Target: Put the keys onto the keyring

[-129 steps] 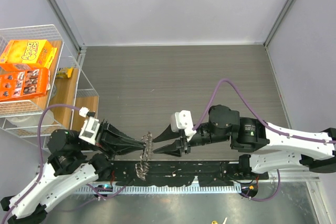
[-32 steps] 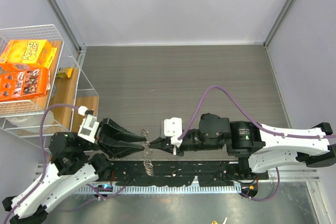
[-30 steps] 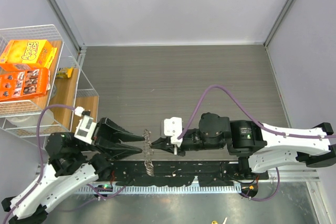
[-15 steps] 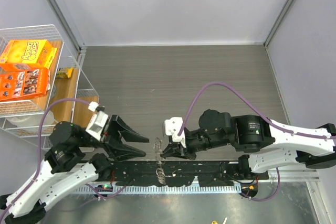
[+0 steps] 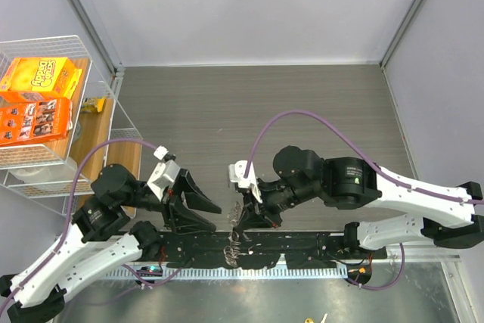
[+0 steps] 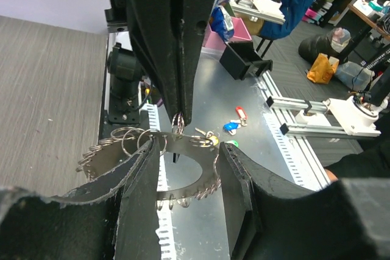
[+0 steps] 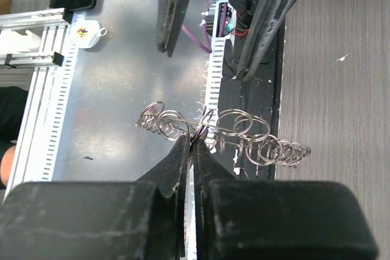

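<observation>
One thin metal keyring, bunched with small silvery rings, hangs over the near edge of the grey desk, pinched in the right gripper. The left gripper holds its two fingers apart around it.

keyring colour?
Silvery bare metal. The keyring shows best in the right wrist view.

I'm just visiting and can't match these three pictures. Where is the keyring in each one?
Top external: the keyring dangles low in the centre, under the right fingers.
Left wrist: mid-picture, the keyring is a curved metal band edged with small rings beyond the open left fingers.
Right wrist: at the centre, the keyring is a row of wire loops.
Shared landmark: the right fingers, shut on the keyring in every view.
</observation>
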You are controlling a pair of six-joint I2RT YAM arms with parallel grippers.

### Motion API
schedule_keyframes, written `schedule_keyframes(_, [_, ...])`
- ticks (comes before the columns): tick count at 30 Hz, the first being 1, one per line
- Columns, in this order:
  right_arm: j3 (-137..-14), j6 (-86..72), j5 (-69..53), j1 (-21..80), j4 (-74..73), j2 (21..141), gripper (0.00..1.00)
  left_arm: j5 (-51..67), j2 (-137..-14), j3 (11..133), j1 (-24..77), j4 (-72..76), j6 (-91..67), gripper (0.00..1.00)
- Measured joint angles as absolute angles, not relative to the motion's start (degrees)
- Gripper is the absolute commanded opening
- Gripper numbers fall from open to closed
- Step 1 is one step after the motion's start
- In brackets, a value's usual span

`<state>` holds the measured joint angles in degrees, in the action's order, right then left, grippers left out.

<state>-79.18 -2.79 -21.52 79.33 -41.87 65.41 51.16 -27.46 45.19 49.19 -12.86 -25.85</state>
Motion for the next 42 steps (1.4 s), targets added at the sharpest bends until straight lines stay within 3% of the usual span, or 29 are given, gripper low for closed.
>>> schedule_keyframes(16, [-81.9, -4.0, -31.6, 75.1, -41.5, 73.8, 0.05, 52.1, -29.0, 45.9, 49.2, -19.7, -21.0, 0.45])
schedule_keyframes(26, [-84.5, -3.6, -33.0, 74.5, -41.7, 75.4, 0.05, 52.3, -29.3, 46.0, 49.2, -21.2, -19.9, 0.36])
schedule_keyframes(37, [-85.6, -2.9, -33.1, 74.4, -42.8, 76.9, 0.06, 52.6, -30.1, 46.8, 49.2, -22.3, -18.7, 0.20])
schedule_keyframes(42, [-86.1, -2.7, -33.2, 74.4, -43.0, 76.9, 0.06, 52.6, -30.3, 47.0, 49.2, -23.3, -17.9, 0.17])
